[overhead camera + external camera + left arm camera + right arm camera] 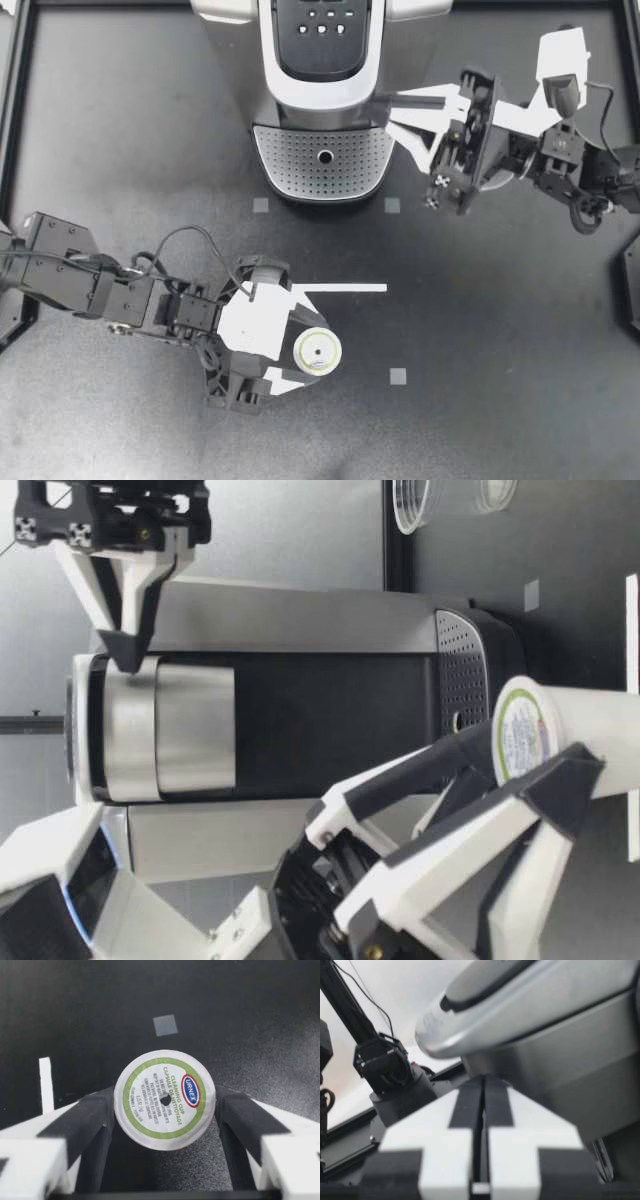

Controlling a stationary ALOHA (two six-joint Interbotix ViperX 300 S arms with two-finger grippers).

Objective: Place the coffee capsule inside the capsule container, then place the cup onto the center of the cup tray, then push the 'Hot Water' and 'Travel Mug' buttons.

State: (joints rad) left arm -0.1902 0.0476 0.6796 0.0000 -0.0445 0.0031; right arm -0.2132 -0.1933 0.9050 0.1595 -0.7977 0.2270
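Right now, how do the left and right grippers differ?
The left gripper is shut on the capsule; the right gripper is shut empty. The left sits low near the table; the right is high beside the top of the machine. Both have two white fingers with black pads.

silver coffee machine (232, 60): body looks like brushed metal, satin sheen. its black control panel (322, 40) is glossy plastic, perforated silver drip grille (295, 160) matt metal. white round coffee capsule (317, 352): smooth printed lid, paper or foil. left gripper (310, 350): white hard plastic, matt black pads (85, 1120). black table (500, 330): matt, finely grainy.
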